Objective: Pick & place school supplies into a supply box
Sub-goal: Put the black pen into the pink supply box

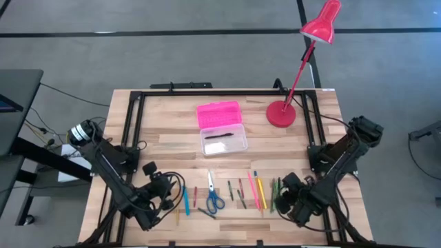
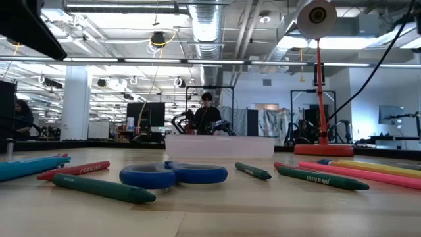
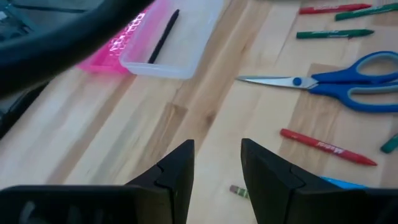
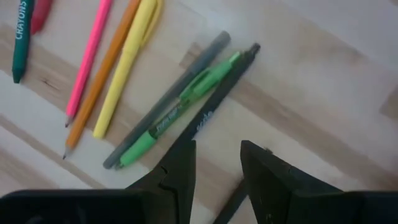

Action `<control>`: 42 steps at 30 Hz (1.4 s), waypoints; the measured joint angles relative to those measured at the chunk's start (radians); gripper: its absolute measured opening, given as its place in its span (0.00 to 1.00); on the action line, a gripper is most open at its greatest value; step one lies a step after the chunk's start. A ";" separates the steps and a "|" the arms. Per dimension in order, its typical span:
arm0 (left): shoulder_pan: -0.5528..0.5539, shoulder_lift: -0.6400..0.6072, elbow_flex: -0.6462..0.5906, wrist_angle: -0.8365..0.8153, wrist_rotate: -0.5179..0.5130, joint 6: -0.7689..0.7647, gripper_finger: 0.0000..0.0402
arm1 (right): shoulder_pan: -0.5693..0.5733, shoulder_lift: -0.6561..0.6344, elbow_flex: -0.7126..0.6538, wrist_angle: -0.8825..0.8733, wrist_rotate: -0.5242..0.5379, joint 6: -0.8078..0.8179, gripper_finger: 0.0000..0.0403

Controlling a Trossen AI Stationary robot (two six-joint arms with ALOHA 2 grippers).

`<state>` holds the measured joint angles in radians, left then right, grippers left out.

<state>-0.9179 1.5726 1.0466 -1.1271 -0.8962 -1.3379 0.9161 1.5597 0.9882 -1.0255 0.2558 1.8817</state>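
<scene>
The supply box lies open mid-table: pink lid [image 1: 219,113], clear base [image 1: 224,141] [image 3: 177,37] [image 2: 220,146] with a black pen [image 3: 163,34] inside. The supplies lie flat in a row near the near edge: blue-handled scissors [image 1: 213,199] [image 3: 345,84] [image 2: 174,174], a red crayon [image 3: 326,147], green crayons [image 1: 236,193], pink pencil [image 4: 90,59], orange pencil [image 4: 102,78], yellow pen [image 4: 127,68], and green [image 4: 180,112], grey and black pens [image 4: 227,84]. My left gripper [image 1: 165,195] [image 3: 216,163] is open, left of the row. My right gripper [image 1: 285,198] [image 4: 216,163] is open over the black pen's end.
A red desk lamp stands with its round base [image 1: 280,114] [image 2: 322,150] right of the box, its head [image 1: 320,26] reaching past the far edge. A dark frame runs along the table's edges [image 1: 207,92]. Bare wood lies between box and row. A person stands in the room beyond [image 2: 207,115].
</scene>
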 joint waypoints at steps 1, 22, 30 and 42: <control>-0.006 0.000 -0.004 0.001 -0.009 -0.011 0.32 | 0.008 0.000 0.000 -0.004 0.000 0.018 0.29; -0.053 0.000 -0.007 0.126 -0.231 0.028 0.32 | 0.072 0.194 0.024 0.070 -0.215 0.169 0.29; -0.055 0.000 -0.007 0.158 -0.256 0.042 0.32 | 0.079 0.197 0.022 0.081 -0.236 0.188 0.29; -0.055 0.000 -0.007 0.159 -0.218 0.039 0.32 | 0.079 0.194 -0.024 0.171 -0.231 0.198 0.21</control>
<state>-0.9733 1.5726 1.0397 -0.9678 -1.1139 -1.2986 0.9955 1.7542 0.9640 -0.8546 0.0246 2.0795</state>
